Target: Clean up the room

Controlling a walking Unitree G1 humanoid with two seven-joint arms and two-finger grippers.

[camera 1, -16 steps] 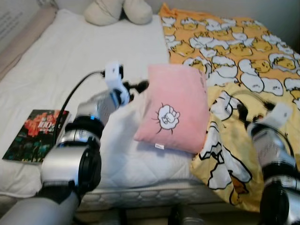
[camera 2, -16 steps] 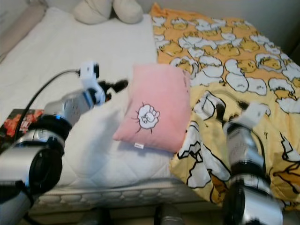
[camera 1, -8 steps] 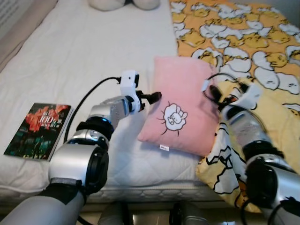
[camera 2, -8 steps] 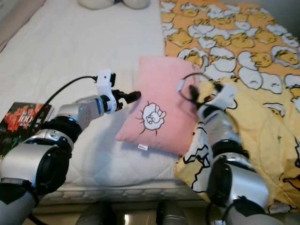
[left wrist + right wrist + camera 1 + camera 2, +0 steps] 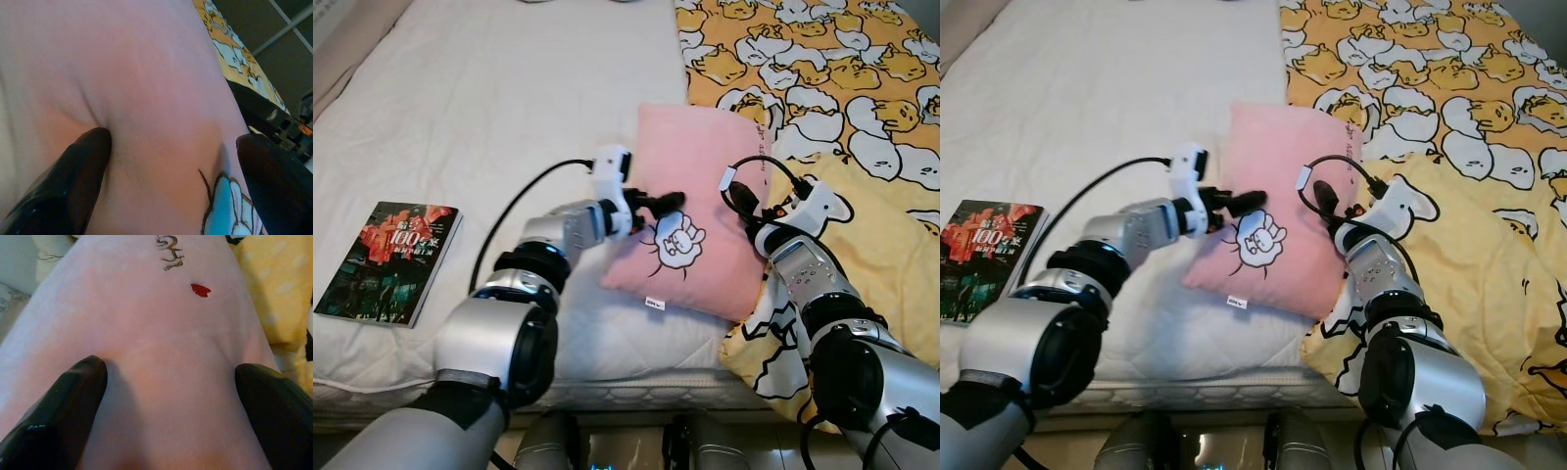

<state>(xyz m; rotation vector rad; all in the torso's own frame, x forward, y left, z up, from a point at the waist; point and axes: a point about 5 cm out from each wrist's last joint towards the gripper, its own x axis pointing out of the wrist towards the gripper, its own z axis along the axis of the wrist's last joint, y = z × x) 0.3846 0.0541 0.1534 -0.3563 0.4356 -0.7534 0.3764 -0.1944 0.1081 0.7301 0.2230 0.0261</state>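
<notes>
In the left eye view a pink pillow point(image 5: 698, 211) with a cartoon print lies at frame centre on the white mattress point(image 5: 489, 117), its right edge against the yellow duck-print blanket point(image 5: 862, 127); the left gripper point(image 5: 666, 203) presses its left side, the right gripper point(image 5: 744, 201) its right, and a book point(image 5: 389, 260) lies at the lower left. The left wrist view shows both fingers point(image 5: 73, 181) spread wide, only the left one's tip dug into pink fabric. The right wrist view shows fingers point(image 5: 63, 406) wide apart on the pillow.
</notes>
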